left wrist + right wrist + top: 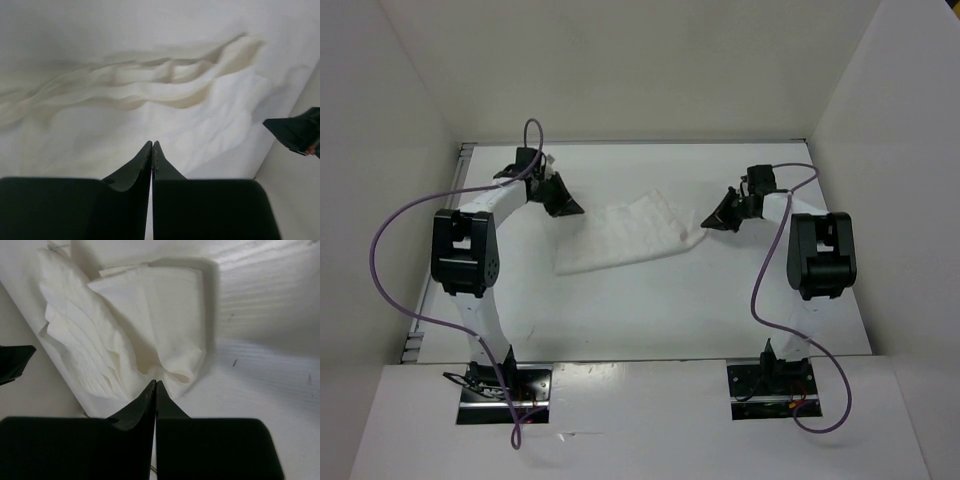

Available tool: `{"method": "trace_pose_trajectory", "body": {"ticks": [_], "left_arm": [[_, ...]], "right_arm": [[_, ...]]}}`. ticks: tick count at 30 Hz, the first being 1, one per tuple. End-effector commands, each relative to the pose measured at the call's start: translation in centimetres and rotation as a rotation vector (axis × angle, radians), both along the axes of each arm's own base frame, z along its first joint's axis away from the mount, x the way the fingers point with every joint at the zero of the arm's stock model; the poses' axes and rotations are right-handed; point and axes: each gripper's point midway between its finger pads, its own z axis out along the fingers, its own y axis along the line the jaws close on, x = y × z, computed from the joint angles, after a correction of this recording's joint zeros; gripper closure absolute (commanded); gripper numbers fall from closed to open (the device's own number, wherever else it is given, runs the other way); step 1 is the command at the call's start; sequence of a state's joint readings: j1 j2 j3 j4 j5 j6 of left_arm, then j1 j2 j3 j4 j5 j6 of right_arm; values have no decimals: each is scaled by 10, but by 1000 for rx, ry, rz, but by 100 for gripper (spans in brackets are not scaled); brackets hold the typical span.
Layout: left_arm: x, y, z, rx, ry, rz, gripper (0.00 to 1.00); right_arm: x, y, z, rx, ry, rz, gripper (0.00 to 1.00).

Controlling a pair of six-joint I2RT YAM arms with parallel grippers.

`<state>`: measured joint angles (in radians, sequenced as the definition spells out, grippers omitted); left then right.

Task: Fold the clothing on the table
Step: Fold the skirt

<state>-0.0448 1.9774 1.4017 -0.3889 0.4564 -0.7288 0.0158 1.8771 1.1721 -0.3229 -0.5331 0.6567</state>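
Observation:
The white clothing (630,235) lies crumpled in the middle of the table (650,320), with a long rumpled ridge (150,85) across it in the left wrist view. My left gripper (578,207) is at its upper left corner, jaws shut tip to tip (152,145). No fabric shows between them. My right gripper (708,222) is at the clothing's right corner. Its jaws are shut (156,383) where the fabric (150,315) puckers into them. The right gripper's dark tip (295,132) also shows in the left wrist view.
Matte white walls (880,110) close in the table on three sides. A thin metal rim (465,150) runs along the table's back left. Purple cables (390,230) loop beside both arms. The two arm bases (505,390) sit at the near edge.

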Motion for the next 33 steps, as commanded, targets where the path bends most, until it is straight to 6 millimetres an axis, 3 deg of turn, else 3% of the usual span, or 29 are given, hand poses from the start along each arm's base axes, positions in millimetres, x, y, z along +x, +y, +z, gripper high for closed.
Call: {"method": "trace_pose_trajectory", "body": {"ticks": [1, 3, 5, 6, 13, 20, 26, 28, 30, 33], "left_arm": [[22, -27, 77, -12, -208, -102, 94], [23, -46, 76, -43, -205, -152, 93], [25, -68, 61, -85, -178, -210, 93], [25, -74, 44, -94, -140, -225, 93], [25, -108, 9, -128, -85, -291, 93], [21, -112, -41, -86, 6, -294, 93], [18, -113, -58, -63, 30, -299, 94], [23, -114, -57, -64, 20, -300, 94], [21, -113, -68, -50, 39, -301, 94], [32, -115, -61, -53, 9, -302, 94]], "right_arm": [[25, 12, 19, 35, -92, 45, 97], [30, 15, 14, 56, -82, 58, 97], [33, 22, 4, 75, -59, 79, 97], [34, 28, 2, 83, -53, 93, 97], [39, 48, -14, 117, -30, 155, 97], [36, 67, -17, 149, -13, 221, 97], [24, 83, -22, 211, 18, 282, 97], [16, 87, -25, 202, 31, 308, 97], [3, 92, -28, 218, 58, 357, 97], [-12, 93, -27, 246, 73, 412, 97]]}}
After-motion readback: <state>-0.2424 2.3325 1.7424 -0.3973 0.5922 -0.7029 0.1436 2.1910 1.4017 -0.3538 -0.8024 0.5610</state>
